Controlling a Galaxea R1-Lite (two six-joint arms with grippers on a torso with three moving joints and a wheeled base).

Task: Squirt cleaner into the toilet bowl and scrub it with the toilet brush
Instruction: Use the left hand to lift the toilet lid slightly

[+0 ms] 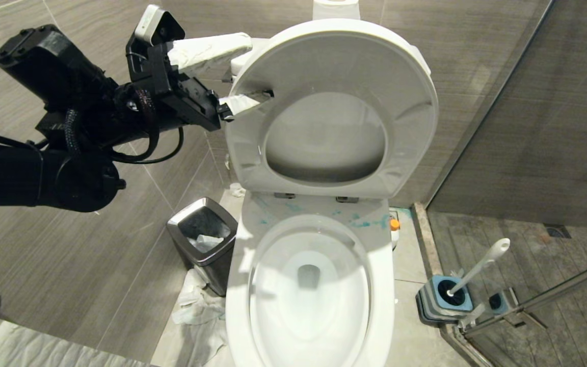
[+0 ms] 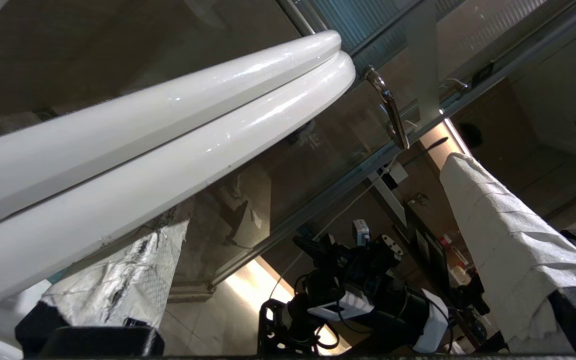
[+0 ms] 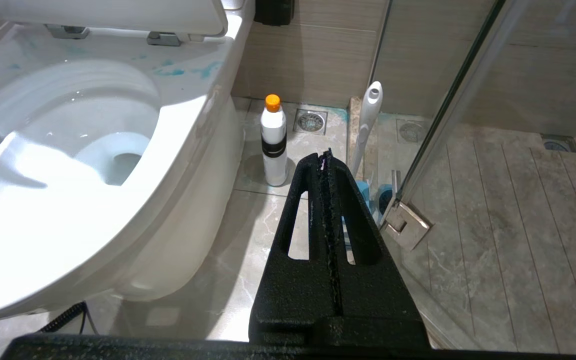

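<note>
The toilet bowl (image 1: pixel 382 285) stands open, its white seat and lid (image 1: pixel 334 66) raised upright. Turquoise cleaner (image 1: pixel 365 222) is smeared on the back of the rim, also seen as smears (image 3: pixel 183 70) in the right wrist view. My left gripper (image 1: pixel 255 71) is open, with paper-wrapped fingers (image 2: pixel 508 250) both in front of the raised seat's left edge (image 2: pixel 168 130). The toilet brush (image 1: pixel 482 264) stands in its blue-grey holder (image 1: pixel 444 300) on the floor right of the bowl. My right gripper (image 3: pixel 324 157) is shut and empty, low over the floor beside the bowl (image 3: pixel 183 135), near the brush handle (image 3: pixel 368 120).
A white bottle with an orange cap (image 3: pixel 273 140) stands on the floor between bowl and brush. A steel bin (image 1: pixel 204 244) and crumpled paper (image 1: pixel 196 311) lie left of the bowl. A glass shower door (image 3: pixel 448 115) and its hinge (image 3: pixel 405 227) close off the right.
</note>
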